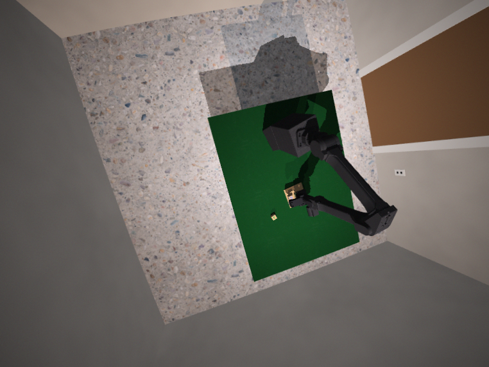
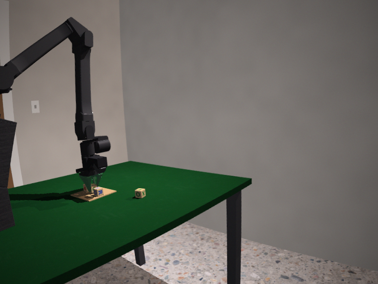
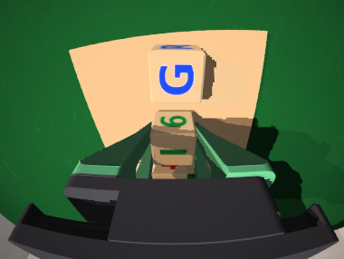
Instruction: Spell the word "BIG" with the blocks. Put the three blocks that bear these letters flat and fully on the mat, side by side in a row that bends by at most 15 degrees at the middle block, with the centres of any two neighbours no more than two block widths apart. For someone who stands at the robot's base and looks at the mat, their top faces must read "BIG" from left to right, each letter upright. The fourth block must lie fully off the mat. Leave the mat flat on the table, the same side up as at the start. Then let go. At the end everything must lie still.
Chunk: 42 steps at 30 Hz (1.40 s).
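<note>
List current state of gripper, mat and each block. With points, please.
Gripper [image 1: 294, 202] [image 2: 94, 186] [image 3: 173, 128]: fingers astride the I block; clamped or loose, can't tell.
Mat [image 1: 298, 187] [image 2: 108, 191] [image 3: 118, 81]: flat on table.
G block [image 1: 291, 196] [image 2: 98, 191] [image 3: 176, 77]: on mat, G up.
I block [image 2: 94, 189] [image 3: 174, 149]: middle of row, I up.
Third block [image 2: 86, 187] [image 3: 169, 172]: at row's end, mostly hidden, top unreadable.
X/O block [image 1: 274, 217] [image 2: 140, 193]: fully off mat.
</note>
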Each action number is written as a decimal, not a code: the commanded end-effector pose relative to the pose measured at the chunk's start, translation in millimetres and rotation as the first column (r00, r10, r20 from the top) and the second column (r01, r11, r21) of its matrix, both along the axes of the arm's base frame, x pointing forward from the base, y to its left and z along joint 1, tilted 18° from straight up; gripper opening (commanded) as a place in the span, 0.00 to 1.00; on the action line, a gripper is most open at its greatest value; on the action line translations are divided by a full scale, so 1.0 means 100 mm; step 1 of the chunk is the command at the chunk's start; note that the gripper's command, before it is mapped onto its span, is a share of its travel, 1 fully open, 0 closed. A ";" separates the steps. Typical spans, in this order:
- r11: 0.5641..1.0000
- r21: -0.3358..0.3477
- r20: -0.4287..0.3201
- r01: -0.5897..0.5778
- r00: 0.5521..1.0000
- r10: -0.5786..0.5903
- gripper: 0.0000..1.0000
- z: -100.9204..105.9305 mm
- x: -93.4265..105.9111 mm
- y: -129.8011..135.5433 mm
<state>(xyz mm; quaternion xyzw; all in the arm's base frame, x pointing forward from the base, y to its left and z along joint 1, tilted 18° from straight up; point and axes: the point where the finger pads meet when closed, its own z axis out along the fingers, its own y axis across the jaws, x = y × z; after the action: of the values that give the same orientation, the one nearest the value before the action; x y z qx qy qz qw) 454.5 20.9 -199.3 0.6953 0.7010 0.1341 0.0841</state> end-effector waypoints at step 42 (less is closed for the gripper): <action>1.000 -0.008 -0.003 -0.013 1.000 0.013 0.27 -0.09 -0.01 0.04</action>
<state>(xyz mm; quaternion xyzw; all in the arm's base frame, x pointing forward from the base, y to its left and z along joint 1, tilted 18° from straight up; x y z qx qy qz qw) 454.2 21.1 -200.5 0.6952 0.7012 0.1342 0.0842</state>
